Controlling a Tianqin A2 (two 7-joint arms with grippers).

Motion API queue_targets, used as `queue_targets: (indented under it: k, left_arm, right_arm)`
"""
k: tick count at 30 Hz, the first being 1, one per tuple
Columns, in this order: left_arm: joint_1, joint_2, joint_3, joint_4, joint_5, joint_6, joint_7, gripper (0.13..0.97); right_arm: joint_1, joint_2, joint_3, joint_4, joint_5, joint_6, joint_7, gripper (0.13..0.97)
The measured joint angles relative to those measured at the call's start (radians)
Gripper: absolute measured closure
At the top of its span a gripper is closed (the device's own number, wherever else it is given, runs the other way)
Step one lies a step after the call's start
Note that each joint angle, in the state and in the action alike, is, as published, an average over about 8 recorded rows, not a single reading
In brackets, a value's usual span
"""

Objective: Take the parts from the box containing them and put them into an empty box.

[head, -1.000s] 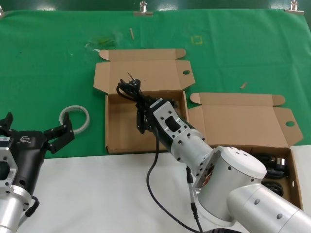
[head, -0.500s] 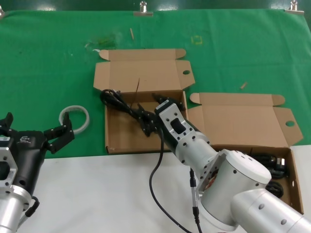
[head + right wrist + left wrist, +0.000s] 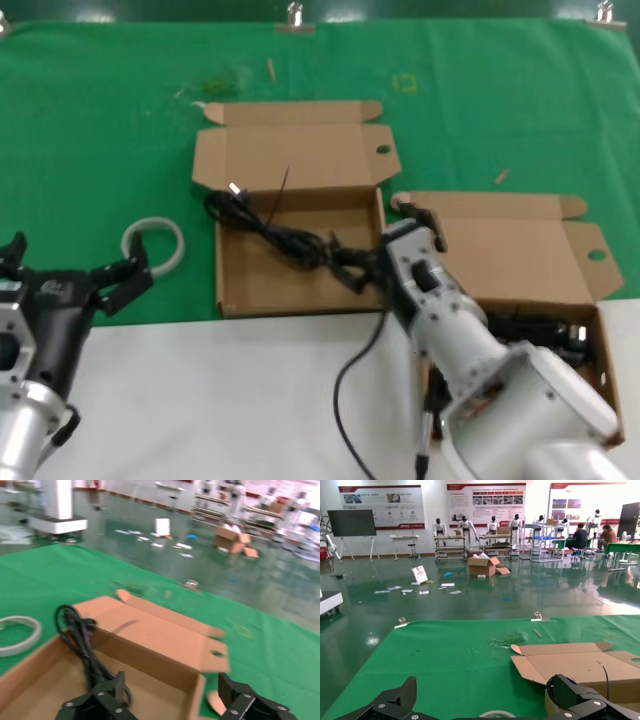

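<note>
- The right pincer point(image 3: 352, 268) sits over the near right part of the left-hand box point(image 3: 232, 290), its fingers spread apart and gripping nothing.
- A black power cord point(image 3: 272, 232) lies in that box, its plug end draped over the far left wall; whether its near end touches the pincer cannot be told.
- More cords point(image 3: 545, 330) lie in the right-hand box point(image 3: 500, 250).
- The left pincer point(image 3: 75, 275) waits released at the near left, beside the tape ring point(image 3: 154, 243) on the green surface point(image 3: 100, 120).
</note>
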Motion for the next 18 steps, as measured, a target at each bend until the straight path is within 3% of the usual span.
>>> queue_targets:
  k: [6,18]
  left_arm:
    - [0.000,0.000,0.000,0.000,0.000,0.000,0.000,0.132]
    - [0.000,0.000,0.000,0.000,0.000,0.000,0.000,0.132]
  right_arm:
    - [-0.131,0.001,0.122,0.131,-0.001,0.017,-0.019,0.425]
    - [-0.173,0.001,0.177,0.158,-0.088,-0.019,0.085,0.235]
